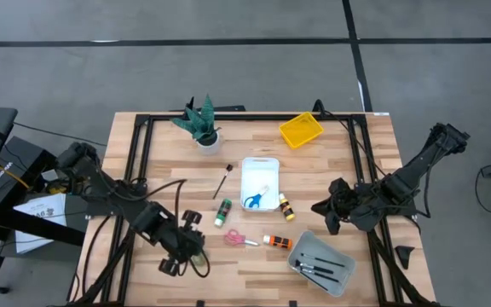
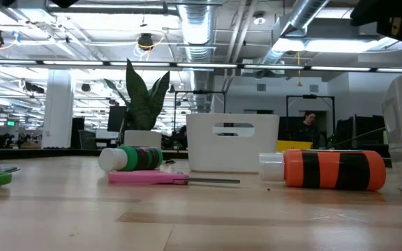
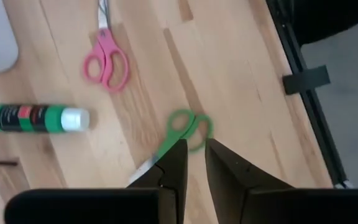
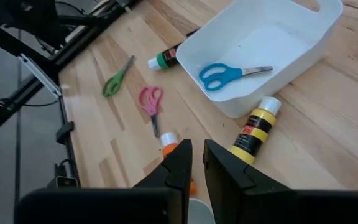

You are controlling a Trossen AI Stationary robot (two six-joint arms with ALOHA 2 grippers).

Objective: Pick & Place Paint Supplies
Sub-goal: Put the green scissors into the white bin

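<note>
Progress check, judged from how things lie on the desk [image 1: 143, 153].

Placed: blue scissors [image 1: 255, 199] lie in the white tray [image 1: 260, 164] at desk centre. Dark-handled brushes [image 1: 320, 271] lie in the grey tray [image 1: 345, 260] near the front right corner. The yellow tray [image 1: 301, 130] near the back edge appears to hold nothing.

Loose on the wood:
- one thin brush [image 1: 222, 182], just left of the white tray
- green bottle [image 1: 222, 212], front-left of the white tray
- yellow bottle [image 1: 285, 205], just beside the white tray's right front corner
- orange bottle [image 1: 277, 242], between white and grey trays
- pink scissors [image 1: 239, 239], just left of the orange bottle
- green scissors [image 3: 182, 134], toward the front left; seen in the wrist and low views

Left pincer [image 3: 194, 165] hangs low above the green scissors, close to the front edge left of centre. Fingers stand a narrow gap apart and hold nothing. Likely next pick, though contact is not made.

Right pincer [image 4: 194, 163] hovers at the desk's right side, near the orange and yellow bottles. Fingers nearly closed, a slim gap, nothing between them.

Estimate: under halfway. Six items left to place.

A potted plant [image 1: 201, 124] stands near the back edge, not part of the job.
</note>
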